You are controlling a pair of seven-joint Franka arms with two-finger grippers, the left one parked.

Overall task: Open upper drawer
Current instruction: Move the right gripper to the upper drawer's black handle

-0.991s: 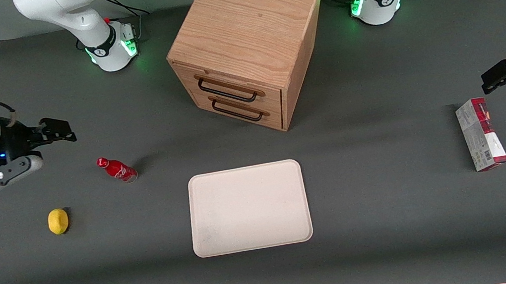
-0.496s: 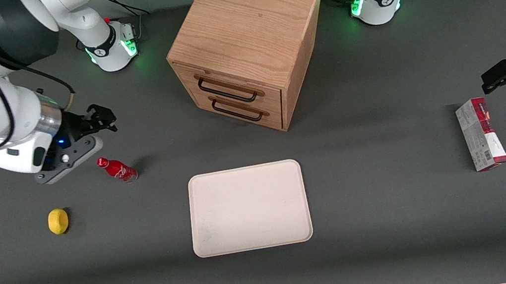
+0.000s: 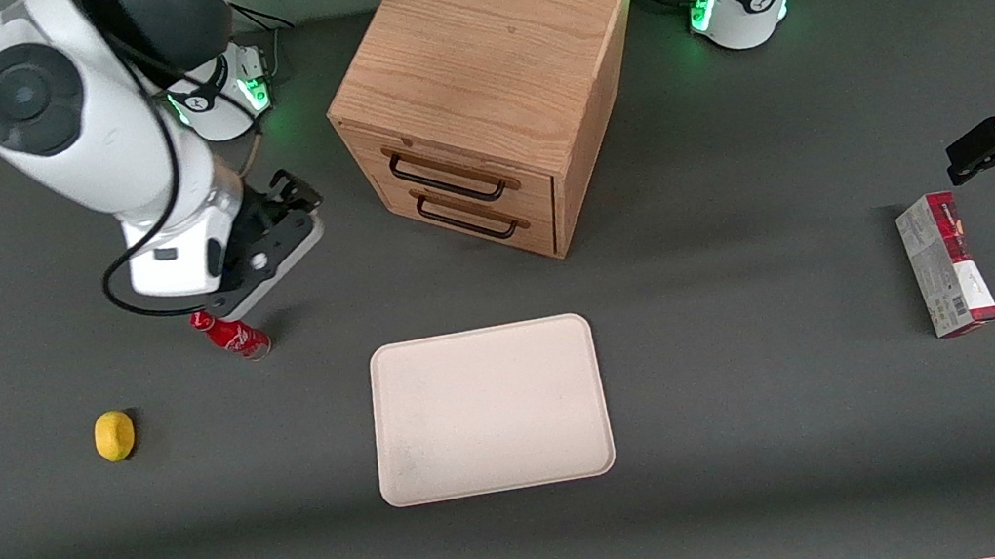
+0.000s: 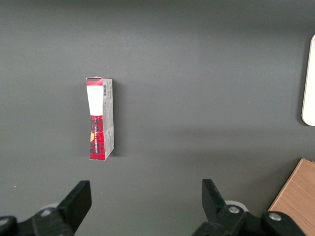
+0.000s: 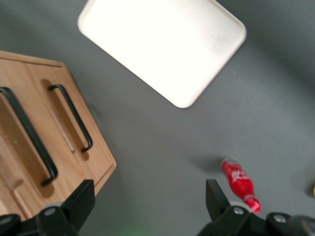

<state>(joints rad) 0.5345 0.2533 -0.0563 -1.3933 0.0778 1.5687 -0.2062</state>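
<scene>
The light oak cabinet (image 3: 487, 44) stands at the back middle of the table, both drawers shut. The upper drawer (image 3: 461, 167) carries a black wire handle (image 3: 446, 179), and a like handle (image 3: 466, 219) sits on the drawer below it. My right arm's gripper (image 3: 294, 191) hovers open and empty above the table, beside the cabinet toward the working arm's end, higher than the drawer fronts and apart from them. The right wrist view shows the upper drawer's handle (image 5: 29, 135), the lower handle (image 5: 74, 115) and the open gripper (image 5: 147, 196) over the table.
A red bottle (image 3: 232, 334) lies just under the arm's wrist, nearer the front camera than the gripper. A yellow lemon (image 3: 114, 435) lies nearer still. A cream tray (image 3: 487, 409) lies in front of the cabinet. A red-and-white box (image 3: 946, 264) lies toward the parked arm's end.
The right arm has swung in from the working arm's end of the table toward the cabinet, carrying the open gripper past the red bottle. Nothing on the table has moved.
</scene>
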